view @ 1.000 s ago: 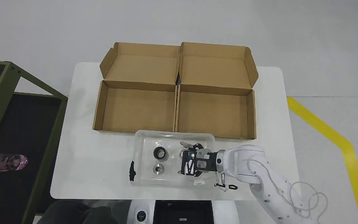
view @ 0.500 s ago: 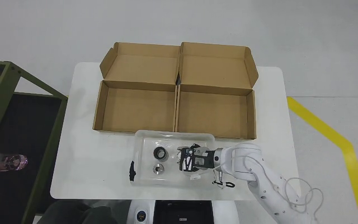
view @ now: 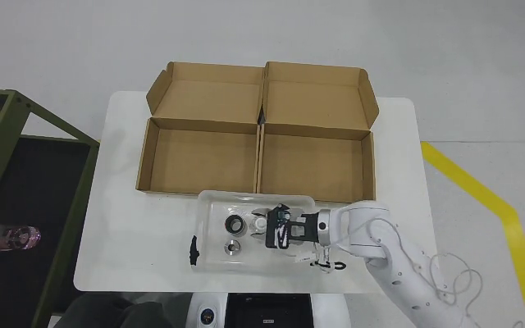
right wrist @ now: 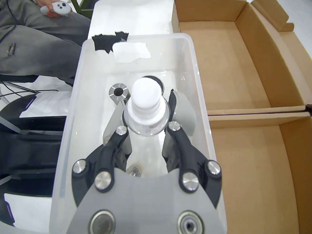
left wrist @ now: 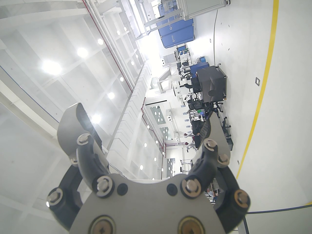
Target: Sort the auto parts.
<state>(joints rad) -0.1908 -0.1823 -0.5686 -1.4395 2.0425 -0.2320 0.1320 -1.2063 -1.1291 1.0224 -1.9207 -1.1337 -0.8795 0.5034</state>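
A: Status on the right gripper (view: pixel 271 229)?
B: Jaws clamped on the white-capped part (right wrist: pixel 146 96), cap pointing up. It's inside the tub (view: pixel 215 197), at the near edge of the bench (view: pixel 123 164).
A: Anything move in the last second?
B: The gripper slid a little left and far along the tub. The cap now sits just beside the black ring (view: pixel 235 224). The steel bush (view: pixel 234 247) hasn't shifted.
A: Lifted yet?
B: Can't tell the height. The part is over the tub floor with the walls around it, so I'd call it grasp done and leave the lift open.
A: And then?
B: Up over the far wall, then into the left box (view: pixel 201 160) or the right box (view: pixel 316 168). Both are bare, so no hint which.
A: Left gripper (left wrist: pixel 143 120)?
B: Jaws apart, nothing between them, aimed at the ceiling. Out of play.
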